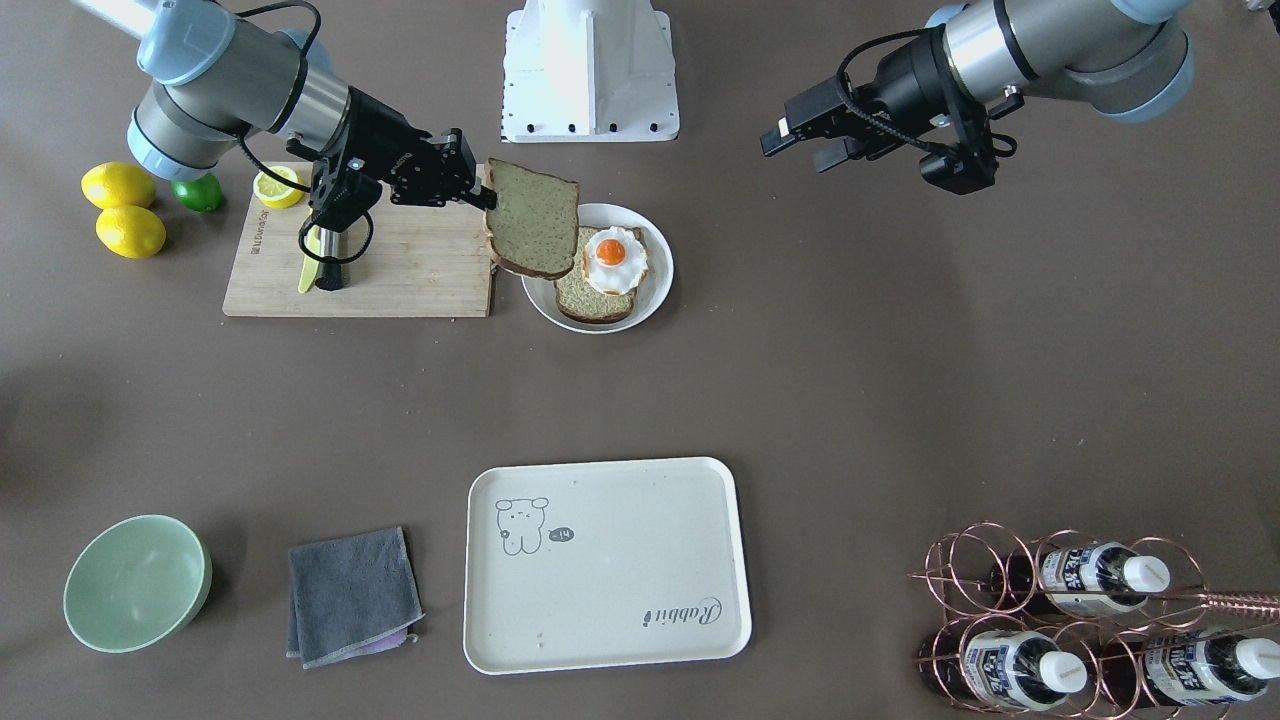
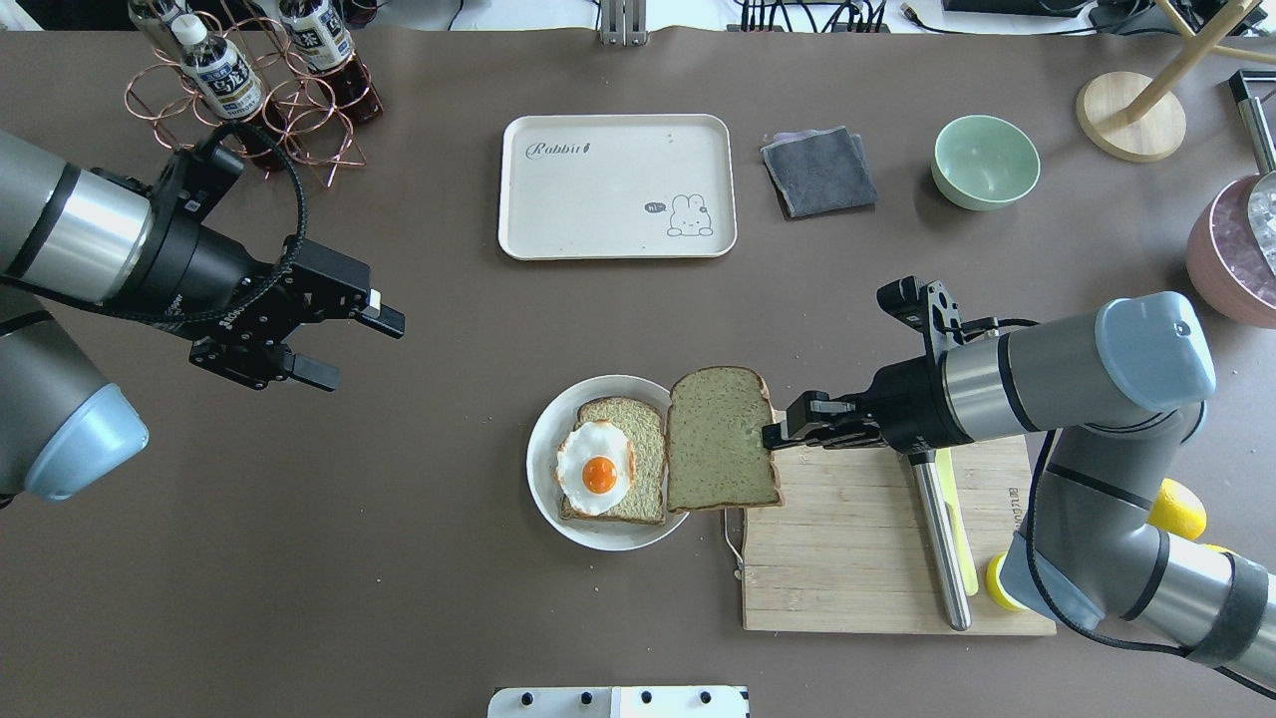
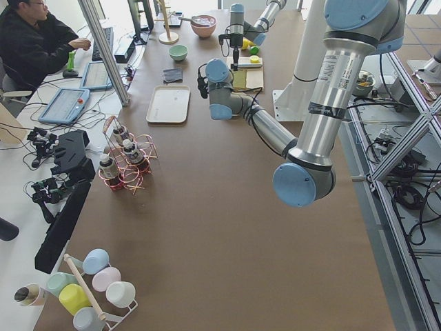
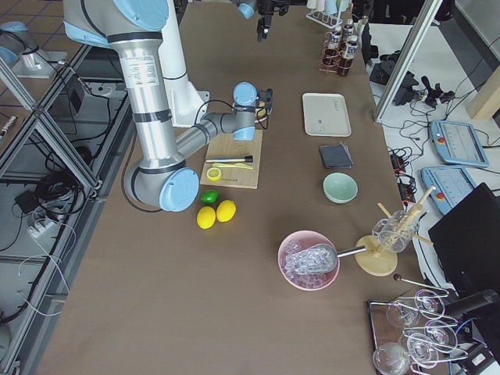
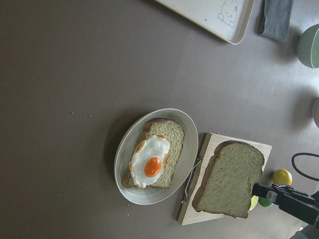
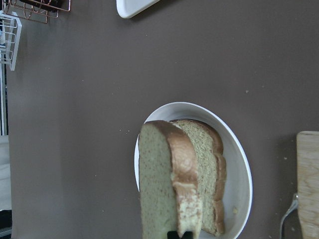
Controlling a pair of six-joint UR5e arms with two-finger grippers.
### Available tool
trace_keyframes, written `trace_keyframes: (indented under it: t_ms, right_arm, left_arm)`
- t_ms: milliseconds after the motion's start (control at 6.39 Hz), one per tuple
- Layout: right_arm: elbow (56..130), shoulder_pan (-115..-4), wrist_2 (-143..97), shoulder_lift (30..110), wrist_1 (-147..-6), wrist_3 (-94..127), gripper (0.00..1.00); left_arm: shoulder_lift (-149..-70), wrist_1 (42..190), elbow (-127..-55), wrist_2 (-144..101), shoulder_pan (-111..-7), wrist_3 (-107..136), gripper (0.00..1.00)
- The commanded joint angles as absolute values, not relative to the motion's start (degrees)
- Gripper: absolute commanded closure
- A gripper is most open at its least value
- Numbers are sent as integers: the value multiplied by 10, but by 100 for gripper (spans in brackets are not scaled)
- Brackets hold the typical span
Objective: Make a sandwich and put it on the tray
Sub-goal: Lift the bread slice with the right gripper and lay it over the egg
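Pinches the top bread slice point(image 2: 720, 439) by its crust edge in the right pincer point(image 2: 773, 436), just ahead of it. Seems light, soft, tearable; suits a gentle edge hold. Shows egg point(image 2: 595, 469) and bottom slice point(image 2: 643, 424) just beyond, tray point(image 2: 598, 199) well apart. Holds left pincer point(image 2: 354, 349) open, empty.

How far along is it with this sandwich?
Done: one bread slice sits on the plate with the egg on top. In hand: the right gripper holds the second slice by its edge, partly above the plate. Still to do: laying it over the egg and moving it all to the tray, which holds nothing yet.
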State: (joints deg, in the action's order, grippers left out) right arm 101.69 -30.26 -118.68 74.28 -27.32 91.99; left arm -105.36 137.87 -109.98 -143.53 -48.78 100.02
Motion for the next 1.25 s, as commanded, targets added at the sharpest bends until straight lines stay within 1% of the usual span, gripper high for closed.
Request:
trace_keyframes:
  t_ms: [0,313,783,1096]
  right_arm:
    - [1003,-240,-1101,710,-278,928,100]
    - [936,-228,-1068,660,-275,927,100]
    - [894,-229,-1065,660,-275,922,100]
    - [896,-252,-1079,660,-274,924,100]
  left_arm:
    - [-1053,1379,-1099,-1435,-489,1000,2]
    - [-1055,1379,-1099,-1434,-489,999,2]
    - [-1056,1379,-1094,-1433,-489,999,2]
    - [-1060,1379,-1087,-1433,-489,997,2]
